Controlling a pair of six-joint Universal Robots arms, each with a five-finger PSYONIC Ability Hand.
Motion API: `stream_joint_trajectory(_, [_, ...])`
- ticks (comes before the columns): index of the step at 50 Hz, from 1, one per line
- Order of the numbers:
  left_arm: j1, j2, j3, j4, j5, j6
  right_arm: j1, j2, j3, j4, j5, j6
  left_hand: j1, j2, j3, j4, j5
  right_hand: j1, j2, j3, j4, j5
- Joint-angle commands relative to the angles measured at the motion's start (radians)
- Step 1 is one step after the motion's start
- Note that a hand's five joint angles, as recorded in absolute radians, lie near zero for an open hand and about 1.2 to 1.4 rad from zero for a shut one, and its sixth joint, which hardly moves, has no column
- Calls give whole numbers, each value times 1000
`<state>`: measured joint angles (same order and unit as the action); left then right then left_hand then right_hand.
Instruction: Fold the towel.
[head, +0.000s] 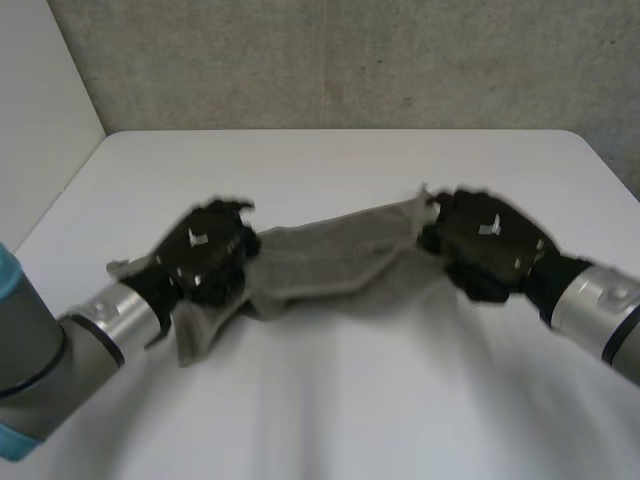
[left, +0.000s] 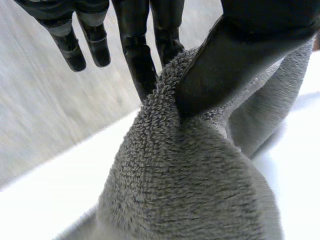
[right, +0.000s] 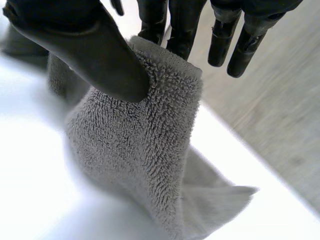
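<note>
Grey towel (head: 330, 255) is terry cloth: looped pile, rough, matt. Black left hand (head: 205, 250) and right hand (head: 490, 245) look like smooth plastic, slight sheen on the fingers (left: 137, 60). White worktop (head: 330, 400) under the towel is smooth and matt; wall (head: 350, 60) behind it grey, rough, concrete-like.

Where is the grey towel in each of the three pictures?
Head view: grey towel held between left hand and right hand.
Left wrist view: grey towel pinched at one end by left hand.
Right wrist view: grey towel pinched at other end by right hand.
Shared landmark: white table.
</note>
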<state>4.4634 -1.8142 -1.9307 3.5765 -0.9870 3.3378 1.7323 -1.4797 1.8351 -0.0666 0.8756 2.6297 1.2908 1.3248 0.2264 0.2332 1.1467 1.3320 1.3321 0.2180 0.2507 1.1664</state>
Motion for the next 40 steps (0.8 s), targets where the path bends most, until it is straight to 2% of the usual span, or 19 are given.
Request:
stream_joint_trajectory(1, [10, -74, 35, -194, -1, 168, 0, 56, -22, 146, 3, -122, 105, 71, -52, -59, 75, 64, 64, -44, -76, 55])
stream_joint_trajectory(4, [26, -77, 71, -231, -7, 230, 9, 61, -52, 146, 5, -114, 105, 71, -52, -59, 75, 64, 64, -44, -76, 55])
stream_joint_trajectory(8, [36, -86, 123, -234, -15, 249, 12, 78, -93, 142, 6, -89, 105, 71, -52, -59, 75, 64, 64, -44, -76, 55])
stream_joint_trajectory(10, [39, -106, 156, -237, -15, 247, 13, 137, -146, 123, 16, -54, 105, 71, -52, -59, 75, 64, 64, -44, -76, 55])
stream_joint_trajectory(13, [39, -185, 228, -243, -19, 253, 21, 162, -171, 116, 25, -40, 41, 7, -52, -59, 11, 64, 64, -44, -76, 55])
stream_joint_trajectory(15, [31, -267, 303, -245, -24, 256, 58, 208, -220, 111, 58, -30, -289, -323, -52, -59, -319, 64, 64, -44, -76, 55])
stream_joint_trajectory(16, [31, -267, 303, -245, -24, 256, 58, 208, -220, 111, 59, -30, -290, -324, -52, -59, -321, 64, 64, -44, -76, 55])
stream_joint_trajectory(20, [30, -341, 398, -245, -85, 252, 90, 274, -266, 106, 114, -28, -612, -646, -52, -59, -643, 64, 64, -44, -76, 55])
stream_joint_trajectory(21, [30, -341, 398, -245, -85, 252, 90, 274, -266, 106, 114, -28, -613, -647, -52, -59, -644, 64, 64, -44, -76, 55])
stream_joint_trajectory(23, [27, -352, 430, -240, -159, 247, 105, 294, -273, 103, 125, -28, -780, -814, -52, -59, -811, 64, 64, -44, -76, 55])
stream_joint_trajectory(24, [27, -352, 430, -240, -159, 247, 105, 294, -274, 103, 125, -28, -781, -815, -52, -59, -811, 64, 64, -44, -76, 55])
stream_joint_trajectory(26, [25, -349, 432, -233, -220, 246, 113, 300, -267, 91, 126, -27, -868, -902, -52, -59, -899, 64, 64, -44, -76, 55])
stream_joint_trajectory(29, [24, -332, 418, -231, -252, 244, 116, 300, -258, 79, 128, -25, -907, -941, -52, -59, -937, 64, 64, -44, -76, 55])
stream_joint_trajectory(32, [23, -310, 403, -236, -256, 244, 116, 299, -255, 79, 128, -24, -907, -941, -52, -59, -937, 64, 64, -44, -76, 55])
stream_joint_trajectory(40, [22, -64, 219, -234, -254, 218, 115, 299, -234, 68, 128, -24, -904, -938, -52, -59, -934, 64, 64, -44, -76, 55])
